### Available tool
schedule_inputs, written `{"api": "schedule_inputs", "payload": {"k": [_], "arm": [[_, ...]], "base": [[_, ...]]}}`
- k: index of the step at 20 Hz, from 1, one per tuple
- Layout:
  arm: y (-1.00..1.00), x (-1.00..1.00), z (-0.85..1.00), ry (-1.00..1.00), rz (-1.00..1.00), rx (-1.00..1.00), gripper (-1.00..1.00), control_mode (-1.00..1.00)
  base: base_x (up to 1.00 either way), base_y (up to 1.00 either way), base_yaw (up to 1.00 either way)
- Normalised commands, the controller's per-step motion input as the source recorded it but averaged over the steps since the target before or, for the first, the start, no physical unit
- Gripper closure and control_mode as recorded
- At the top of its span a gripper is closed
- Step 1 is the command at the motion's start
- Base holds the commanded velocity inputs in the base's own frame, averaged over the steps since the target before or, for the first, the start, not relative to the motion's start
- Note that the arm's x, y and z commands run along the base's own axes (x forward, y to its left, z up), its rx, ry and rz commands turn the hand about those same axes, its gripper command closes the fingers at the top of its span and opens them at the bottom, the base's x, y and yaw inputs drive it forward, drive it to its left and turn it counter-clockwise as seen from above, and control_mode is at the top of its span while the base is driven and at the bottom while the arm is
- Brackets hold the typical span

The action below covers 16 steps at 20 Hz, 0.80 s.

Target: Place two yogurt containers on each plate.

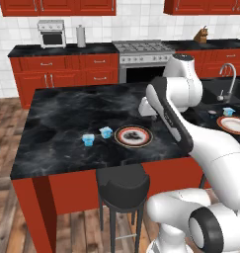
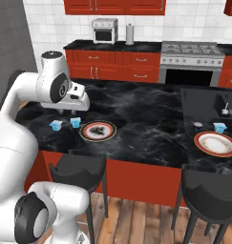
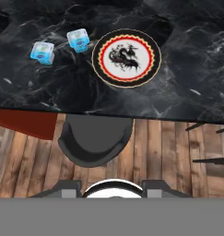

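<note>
Two light blue yogurt containers [image 1: 88,140] [image 1: 106,132] stand on the black island counter just left of a plate [image 1: 134,136] with a red rim and a dark-mottled centre. In the hand view the same yogurt containers [image 3: 43,52] [image 3: 78,39] and plate [image 3: 126,58] lie far below. A second plate [image 2: 216,143] with a pale centre sits at the right; behind it stand a blue yogurt container [image 2: 219,127] and a small dark round one [image 2: 197,125]. My gripper [image 2: 67,112] hangs open and empty above the counter, behind the left pair of tubs.
A black stool [image 1: 122,185] stands at the island's front edge below the left plate, and another stool [image 2: 210,188] under the right plate. A sink with a faucet [image 1: 227,79] lies behind the right plate. Stove and red cabinets line the back wall.
</note>
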Motion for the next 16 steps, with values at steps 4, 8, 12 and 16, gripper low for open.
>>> {"api": "schedule_inputs", "payload": {"k": [4,8,12,16], "arm": [[0.22,0.01,0.00,0.00,-0.05,0.00,-1.00,-1.00],[0.76,0.60,0.00,0.03,-0.20,-0.08,-1.00,-1.00],[0.98,0.99,-0.17,0.04,-0.18,-0.12,-1.00,-1.00],[0.42,1.00,-0.53,0.05,-0.02,-0.02,-1.00,-1.00]], "base": [[0.00,0.00,0.00],[0.00,0.00,0.00],[0.00,0.00,0.00],[0.00,0.00,0.00]]}}
